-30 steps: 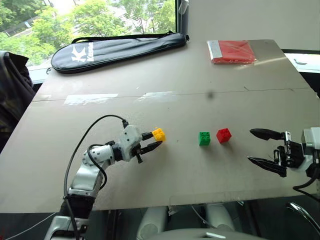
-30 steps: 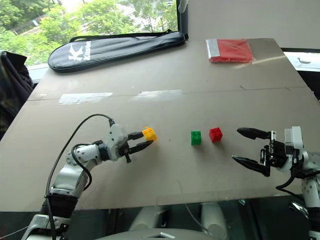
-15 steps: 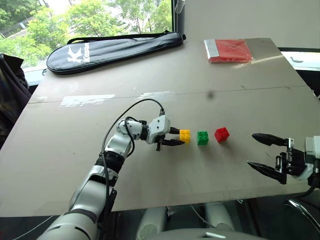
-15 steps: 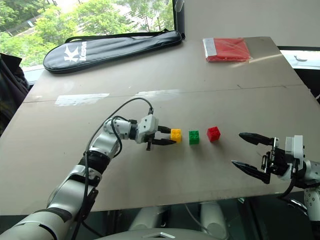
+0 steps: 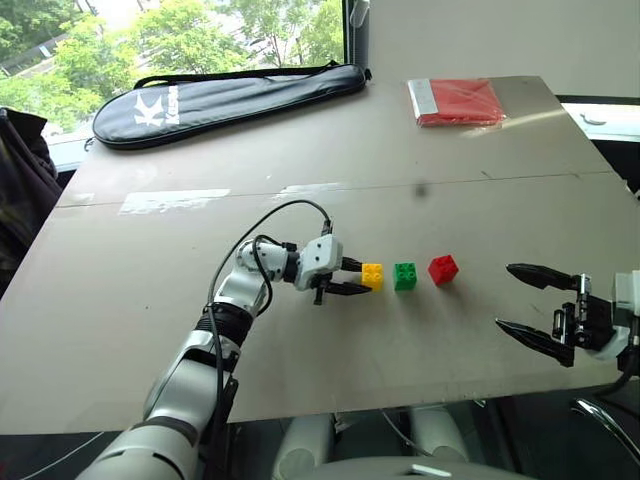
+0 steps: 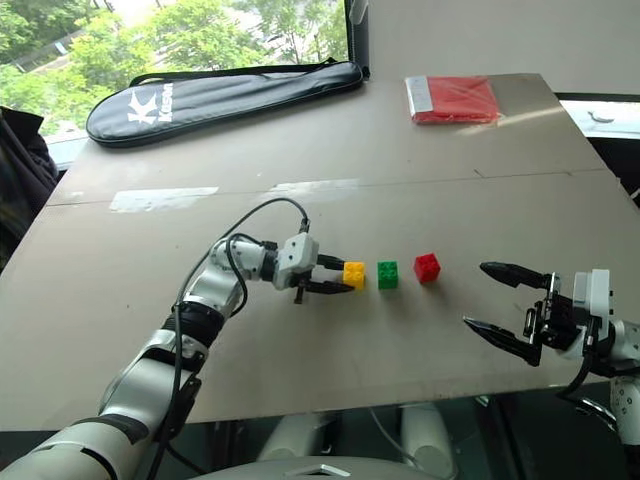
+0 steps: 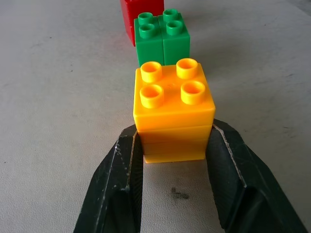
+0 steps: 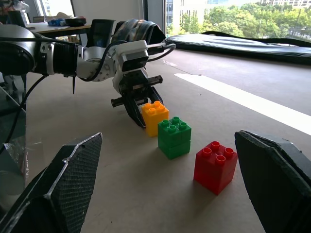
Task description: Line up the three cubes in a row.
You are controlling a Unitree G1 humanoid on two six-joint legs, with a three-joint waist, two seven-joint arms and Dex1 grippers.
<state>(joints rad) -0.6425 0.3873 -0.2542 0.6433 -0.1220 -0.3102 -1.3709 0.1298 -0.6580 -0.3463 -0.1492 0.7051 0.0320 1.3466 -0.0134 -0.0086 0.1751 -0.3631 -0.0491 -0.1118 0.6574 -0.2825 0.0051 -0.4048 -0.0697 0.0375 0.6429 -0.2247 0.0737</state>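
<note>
A long dark racket bag (image 5: 225, 92) with white lettering was seen lying along the far left part of the grey table (image 5: 480, 210), its strap trailing on the surface. A flat red packet (image 5: 458, 101) with a pale strip at one edge was noted at the far right corner, well apart from the bag. Green trees (image 5: 120, 45) were observed through the window beyond the table, and a dark garment (image 5: 22, 185) was recorded at the left edge.

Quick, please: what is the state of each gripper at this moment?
Left gripper: closed on the yellow brick, beside the green brick.
Right gripper: open, holding nothing.
</note>
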